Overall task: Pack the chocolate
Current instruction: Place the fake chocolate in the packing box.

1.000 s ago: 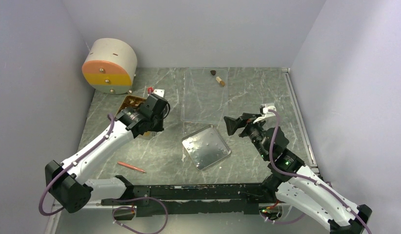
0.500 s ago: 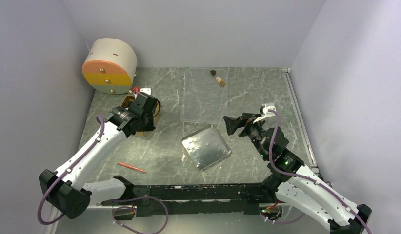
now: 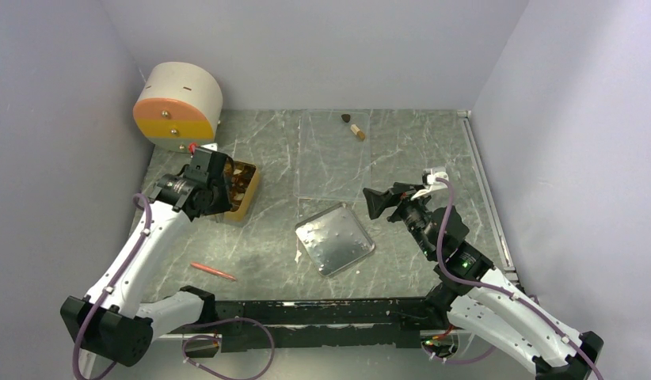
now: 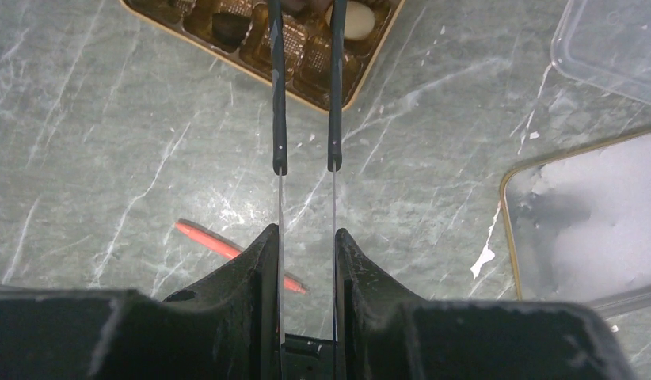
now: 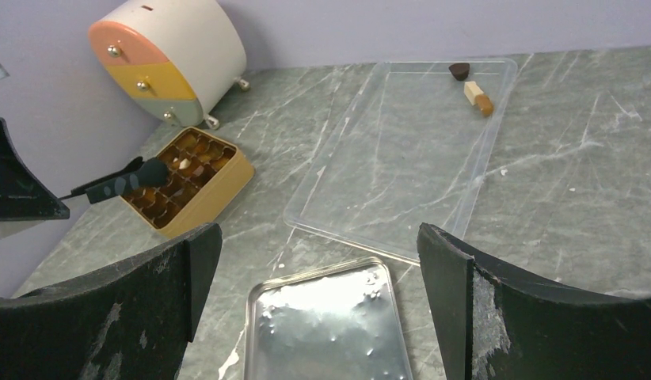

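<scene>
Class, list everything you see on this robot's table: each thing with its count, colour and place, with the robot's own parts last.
drawer cabinet: one, cream with pink, yellow and grey fronts, far left corner
compartment box: one, golden-tan, left side
boxed chocolates: several, brown, dark and cream, in the box; exact count hidden
clear tray: one, transparent, far middle
loose chocolates: two, one dark, one cream-and-brown, far end of clear tray
metal tray: one, silver, centre
pen: one, red-orange, near left
left claw: slim, black, over the box
right claw: black, wide open, right of metal tray
</scene>
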Robot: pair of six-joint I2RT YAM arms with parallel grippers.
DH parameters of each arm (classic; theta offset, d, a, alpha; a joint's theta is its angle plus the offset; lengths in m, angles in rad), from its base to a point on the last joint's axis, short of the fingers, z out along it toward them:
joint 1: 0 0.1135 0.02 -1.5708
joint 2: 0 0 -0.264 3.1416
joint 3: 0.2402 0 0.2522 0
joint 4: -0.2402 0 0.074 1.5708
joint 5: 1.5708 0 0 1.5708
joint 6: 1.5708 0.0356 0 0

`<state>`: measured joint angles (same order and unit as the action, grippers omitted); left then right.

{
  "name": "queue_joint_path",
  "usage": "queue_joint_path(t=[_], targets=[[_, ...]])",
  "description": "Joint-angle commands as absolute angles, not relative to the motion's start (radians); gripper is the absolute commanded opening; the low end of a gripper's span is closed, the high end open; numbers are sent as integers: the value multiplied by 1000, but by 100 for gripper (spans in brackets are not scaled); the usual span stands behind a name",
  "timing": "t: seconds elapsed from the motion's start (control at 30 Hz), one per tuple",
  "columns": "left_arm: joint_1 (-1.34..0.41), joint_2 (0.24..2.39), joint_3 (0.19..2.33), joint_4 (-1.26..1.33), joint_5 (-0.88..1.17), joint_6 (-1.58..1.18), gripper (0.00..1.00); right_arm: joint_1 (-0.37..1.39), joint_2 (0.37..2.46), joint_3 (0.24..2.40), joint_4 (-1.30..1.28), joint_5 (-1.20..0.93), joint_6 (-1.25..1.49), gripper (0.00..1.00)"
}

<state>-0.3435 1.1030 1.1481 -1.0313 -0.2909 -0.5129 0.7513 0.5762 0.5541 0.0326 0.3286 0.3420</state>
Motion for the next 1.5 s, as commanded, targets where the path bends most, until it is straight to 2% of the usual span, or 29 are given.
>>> queue_joint_path(t=[0.0,0.83,1.23,1.47], targets=[[-326,1079,1137,-1047,-264,-511,29,750,574,555,75,313,350,100],[-313,1068,1122,-1064,-276,-536,41,750,591,552,102,310,340,100],[-313,1080,1192,-1009,-254,-478,38,750,593,547,110,305,351,100],[-314,1122,1199,-899,-173,-432,37,750,593,543,118,307,350,100]])
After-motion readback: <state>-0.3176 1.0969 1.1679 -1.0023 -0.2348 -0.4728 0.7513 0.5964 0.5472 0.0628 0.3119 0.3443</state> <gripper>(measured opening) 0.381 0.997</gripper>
